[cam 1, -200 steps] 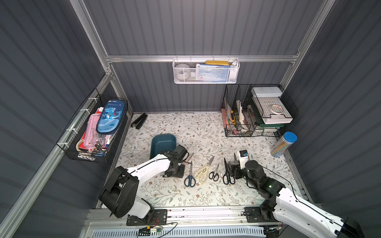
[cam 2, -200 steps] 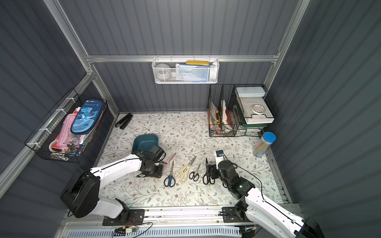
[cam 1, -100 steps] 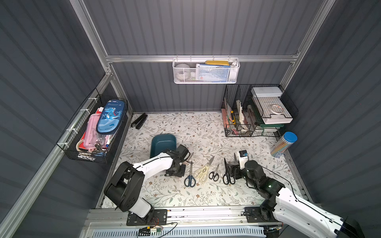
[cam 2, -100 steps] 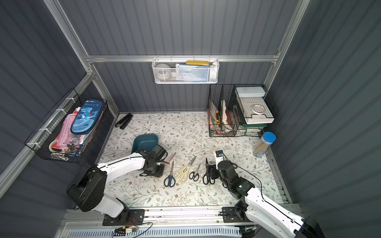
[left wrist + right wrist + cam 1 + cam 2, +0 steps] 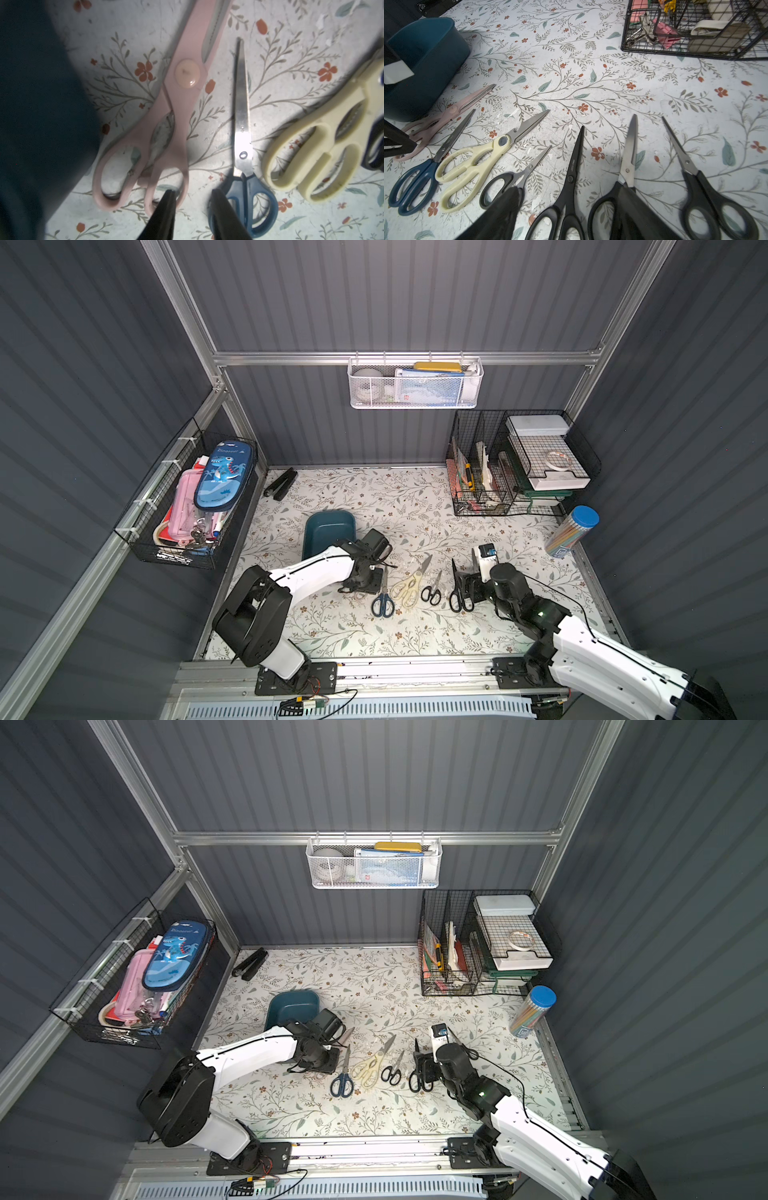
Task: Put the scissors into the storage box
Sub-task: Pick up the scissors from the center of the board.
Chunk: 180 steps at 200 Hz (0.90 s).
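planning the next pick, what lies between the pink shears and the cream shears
The dark-blue-handled scissors lie between the pink-handled shears and the cream-handled shears; the left wrist view shows it.

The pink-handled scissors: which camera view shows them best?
Left wrist: the pink-handled scissors fill the frame, only the tip cropped. Right wrist shows them small, handles partly covered; in a top view just the blade shows.

This is a robot test booth, no doubt: grey ribbed wall panels (image 5: 395,294) in aluminium framing (image 5: 291,358) box in a floral-papered tabletop (image 5: 415,506). White robot arms (image 5: 316,572) sit bolted to a metal rail (image 5: 415,670) along the bottom edge, and stationery fills a black wire basket (image 5: 469,435) at right.
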Each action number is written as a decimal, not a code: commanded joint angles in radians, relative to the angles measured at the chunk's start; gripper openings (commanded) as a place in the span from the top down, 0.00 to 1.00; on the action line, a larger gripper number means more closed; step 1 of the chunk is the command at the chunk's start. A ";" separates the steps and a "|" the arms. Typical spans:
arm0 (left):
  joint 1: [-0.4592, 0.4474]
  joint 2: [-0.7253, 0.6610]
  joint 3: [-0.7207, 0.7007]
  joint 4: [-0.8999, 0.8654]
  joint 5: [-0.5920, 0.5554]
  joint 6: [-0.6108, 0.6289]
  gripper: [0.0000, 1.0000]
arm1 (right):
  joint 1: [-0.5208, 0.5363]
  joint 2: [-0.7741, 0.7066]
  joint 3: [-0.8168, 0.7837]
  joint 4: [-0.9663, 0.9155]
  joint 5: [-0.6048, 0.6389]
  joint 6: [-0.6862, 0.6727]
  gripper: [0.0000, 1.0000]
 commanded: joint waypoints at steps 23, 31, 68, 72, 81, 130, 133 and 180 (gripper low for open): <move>-0.005 0.050 -0.019 -0.004 0.000 -0.013 0.65 | 0.007 -0.004 0.026 0.018 0.024 -0.012 0.20; -0.006 0.059 -0.023 0.002 0.002 -0.009 0.65 | 0.009 -0.005 0.028 0.017 0.025 -0.013 0.20; -0.021 0.103 -0.042 0.021 -0.003 -0.011 0.70 | 0.009 -0.010 0.025 0.016 0.029 -0.013 0.20; -0.023 0.106 -0.042 0.020 -0.007 -0.012 0.73 | 0.009 -0.011 0.025 0.018 0.032 -0.013 0.20; -0.025 0.109 -0.042 0.020 -0.017 -0.017 0.78 | 0.009 -0.015 0.023 0.017 0.035 -0.013 0.20; -0.046 0.130 0.022 0.014 -0.029 -0.009 1.00 | 0.010 -0.032 0.019 0.016 0.044 -0.011 0.20; -0.049 0.133 0.028 0.012 -0.027 -0.008 1.00 | 0.010 -0.031 0.019 0.015 0.045 -0.011 0.20; -0.099 0.137 0.281 -0.113 -0.043 0.008 1.00 | 0.011 -0.057 0.013 0.006 0.071 -0.005 0.20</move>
